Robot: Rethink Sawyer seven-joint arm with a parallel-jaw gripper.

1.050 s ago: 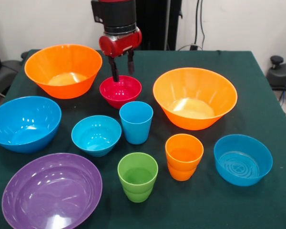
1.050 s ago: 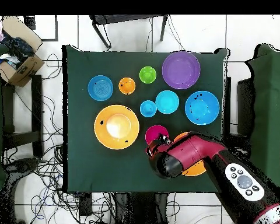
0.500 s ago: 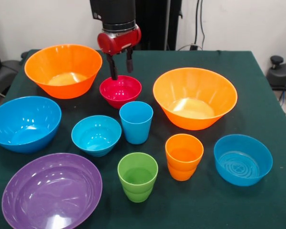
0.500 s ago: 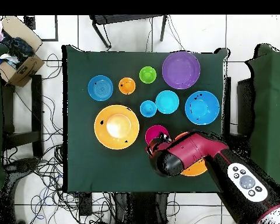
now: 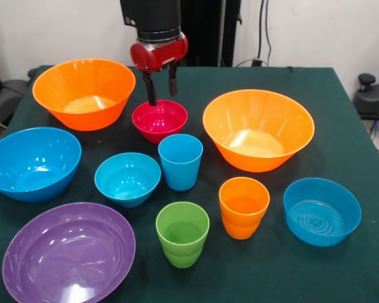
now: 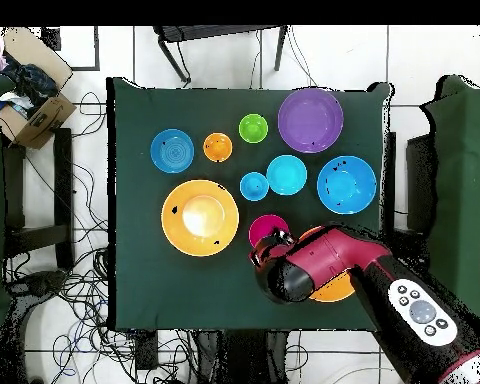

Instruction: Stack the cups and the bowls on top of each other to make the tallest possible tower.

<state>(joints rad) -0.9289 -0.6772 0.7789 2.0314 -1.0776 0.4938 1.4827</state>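
The green-clothed table [image 5: 341, 101] carries every piece standing apart, nothing stacked; the arm [image 6: 384, 285] reaches in over one large orange bowl [image 5: 83, 93] in the overhead view, hiding most of it there. In the front view the second large orange bowl [image 5: 258, 129] sits right of centre; the wide purple bowl [image 5: 68, 252] fills the near left corner, with the large blue bowl [image 5: 33, 163] just behind it at the left edge. A smaller blue bowl [image 5: 127, 178] stands between the large blue one and the blue cup [image 5: 180, 161]; the other smaller blue bowl [image 5: 321, 210] sits at the near right, close beside the orange cup [image 5: 243, 206]. The small red bowl [image 5: 159, 120] lies between the two orange bowls, just behind the blue cup; the green cup [image 5: 182, 233] stands nearest the camera, left of the orange cup (all three cups upright, mouths up). The gripper [image 5: 162, 89] hangs over the red bowl's far rim with its two dark fingers [image 5: 150, 90] parted and holding nothing; the left finger tip sits at the rim, though contact cannot be judged.
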